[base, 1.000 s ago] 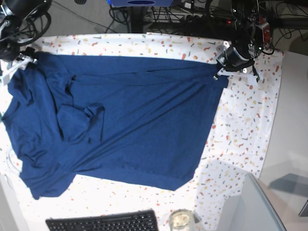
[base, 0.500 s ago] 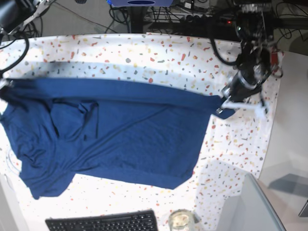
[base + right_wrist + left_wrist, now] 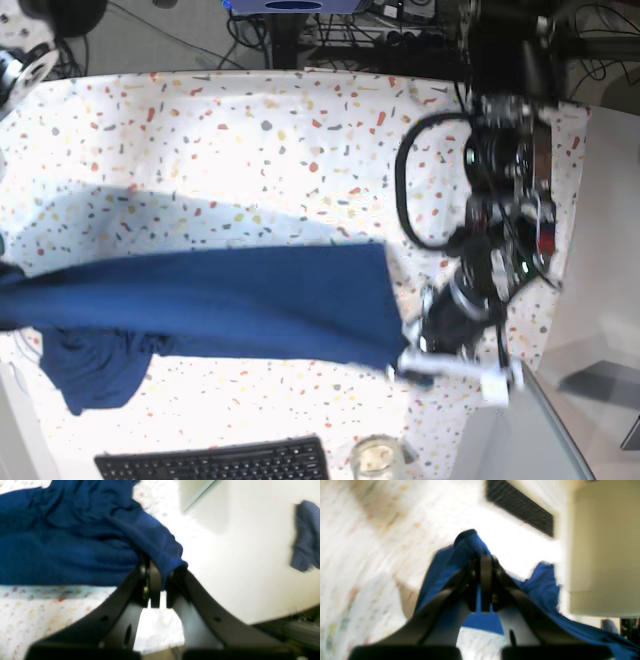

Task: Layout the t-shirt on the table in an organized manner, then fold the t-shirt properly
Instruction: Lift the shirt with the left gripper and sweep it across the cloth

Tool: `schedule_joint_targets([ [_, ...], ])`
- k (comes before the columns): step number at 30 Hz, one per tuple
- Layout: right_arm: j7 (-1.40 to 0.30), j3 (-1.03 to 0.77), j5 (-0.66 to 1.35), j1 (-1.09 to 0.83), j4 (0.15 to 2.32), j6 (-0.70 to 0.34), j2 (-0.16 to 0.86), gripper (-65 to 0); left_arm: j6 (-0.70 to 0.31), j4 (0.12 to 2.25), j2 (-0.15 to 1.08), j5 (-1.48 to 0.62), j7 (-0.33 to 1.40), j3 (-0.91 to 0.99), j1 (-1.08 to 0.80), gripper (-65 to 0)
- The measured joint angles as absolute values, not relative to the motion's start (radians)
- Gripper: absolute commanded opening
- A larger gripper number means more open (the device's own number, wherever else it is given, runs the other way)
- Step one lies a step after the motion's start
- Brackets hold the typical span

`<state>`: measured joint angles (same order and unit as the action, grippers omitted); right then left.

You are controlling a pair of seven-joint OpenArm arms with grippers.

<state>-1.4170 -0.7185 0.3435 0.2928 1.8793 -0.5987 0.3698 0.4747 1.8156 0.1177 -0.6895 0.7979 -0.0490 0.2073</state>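
Observation:
The dark navy t-shirt point(image 3: 220, 300) hangs stretched in a band above the speckled table point(image 3: 250, 150), and its lower part sags in a bunch at the near left point(image 3: 90, 375). My left gripper point(image 3: 405, 365) holds the band's right corner. In the left wrist view the left gripper point(image 3: 482, 560) is shut on blue t-shirt point(image 3: 445, 565) cloth. The right gripper point(image 3: 160, 578) is shut on a folded edge of the t-shirt point(image 3: 62, 542). In the base view it lies beyond the left edge.
A black keyboard point(image 3: 215, 462) and a glass jar point(image 3: 377, 457) sit at the near edge. A grey pane point(image 3: 520, 430) stands at the near right. Cables crowd the back edge. A small blue-grey cloth point(image 3: 305, 535) lies on a white surface.
Both arms have carried the shirt's far edge from the back of the table toward the front. The cloth has lifted off the table, baring the back half.

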Motion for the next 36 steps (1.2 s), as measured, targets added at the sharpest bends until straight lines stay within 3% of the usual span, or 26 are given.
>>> schedule_joint_targets([
  [10,-1.361,-0.601,0.348,0.484,1.882,-0.599,0.432,-64.8,0.48,1.817,0.117,-0.685,0.798,-0.039,0.467,-65.0],
  [20,-1.23,-0.518,0.342,0.584,1.883,-0.599,0.433,-64.8,0.487,1.814,-0.068,-0.683,0.791,0.107,0.575,-65.0],
  [30,-1.173,-0.423,0.344,0.701,1.884,-0.599,0.435,-64.8,0.49,1.778,-0.103,-0.678,0.785,0.13,0.724,-65.0],
  [36,-1.157,-0.421,0.345,0.643,1.885,-0.599,0.432,-64.8,0.49,1.774,-0.104,-0.673,0.78,0.13,0.701,-65.0],
])
